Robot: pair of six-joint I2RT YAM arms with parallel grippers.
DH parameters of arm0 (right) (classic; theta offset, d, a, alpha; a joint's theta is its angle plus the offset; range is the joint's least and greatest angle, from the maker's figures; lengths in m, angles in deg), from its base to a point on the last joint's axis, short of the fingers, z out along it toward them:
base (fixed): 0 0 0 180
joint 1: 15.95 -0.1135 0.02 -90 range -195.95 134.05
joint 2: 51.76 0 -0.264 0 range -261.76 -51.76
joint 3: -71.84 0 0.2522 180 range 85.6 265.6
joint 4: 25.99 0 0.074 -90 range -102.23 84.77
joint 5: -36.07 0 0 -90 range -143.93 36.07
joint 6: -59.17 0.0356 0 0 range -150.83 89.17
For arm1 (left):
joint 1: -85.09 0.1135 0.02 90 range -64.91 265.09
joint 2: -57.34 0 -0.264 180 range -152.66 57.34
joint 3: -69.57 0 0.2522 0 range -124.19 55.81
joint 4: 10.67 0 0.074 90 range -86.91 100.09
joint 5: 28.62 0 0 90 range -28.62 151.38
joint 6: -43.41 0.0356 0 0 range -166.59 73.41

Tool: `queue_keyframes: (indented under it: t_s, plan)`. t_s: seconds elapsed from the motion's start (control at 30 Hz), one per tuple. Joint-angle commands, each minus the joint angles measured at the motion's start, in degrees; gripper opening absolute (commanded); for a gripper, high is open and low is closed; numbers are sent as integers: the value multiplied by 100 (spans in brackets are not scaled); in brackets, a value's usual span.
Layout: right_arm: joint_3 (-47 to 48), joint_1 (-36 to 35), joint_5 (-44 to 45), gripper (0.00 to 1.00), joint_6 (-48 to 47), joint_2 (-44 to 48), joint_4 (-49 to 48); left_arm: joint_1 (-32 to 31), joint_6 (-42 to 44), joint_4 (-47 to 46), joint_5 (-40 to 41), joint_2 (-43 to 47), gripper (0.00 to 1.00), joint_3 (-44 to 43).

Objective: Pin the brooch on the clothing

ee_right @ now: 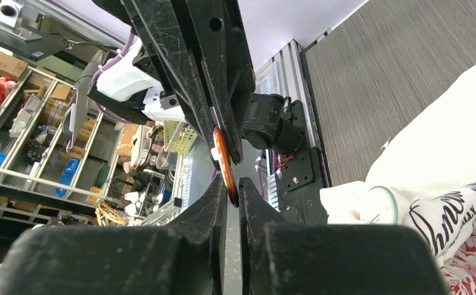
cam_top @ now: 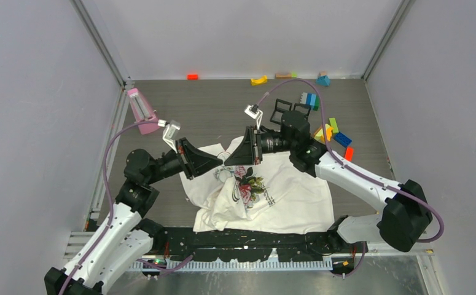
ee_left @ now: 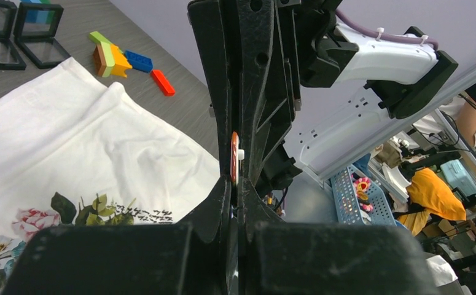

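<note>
The clothing (cam_top: 284, 190) lay rumpled on the counter (cam_top: 223, 104), its rose print and dark lettering facing up. My two tools met tip to tip high above its far left part, clear of the cloth. My left tool (ee_left: 235, 189) had its jaws together, clamped on one edge of the brooch (ee_left: 234, 158). The brooch was a thin orange disc that I saw edge-on, with a small white piece on one face. My right tool (ee_right: 230, 187) came at it from the opposite side. Its jaws stood close together with the brooch's other edge between the tips, but I could not tell whether they gripped it. Beyond the clothing's far right corner sat a scatter of coloured blocks (cam_top: 330, 132) and two black frames (cam_top: 284, 109). A pink object (cam_top: 142, 110) stood well off past its far left side.
</note>
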Motion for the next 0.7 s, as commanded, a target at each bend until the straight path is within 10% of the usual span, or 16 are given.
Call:
queue_keyframes:
  t_s: [0.0,0.43,0.67]
  plan:
    - [472,-85,697,8,-84,-471,547,-182,92,-210,-1001,-67,0,-346]
    - [671,-71,863,9,337,-1014,476,-252,458,497,-653,11,0,-414]
    - [556,-76,1087,39,-333,-323,1126,-252,703,1490,451,308,0,-330]
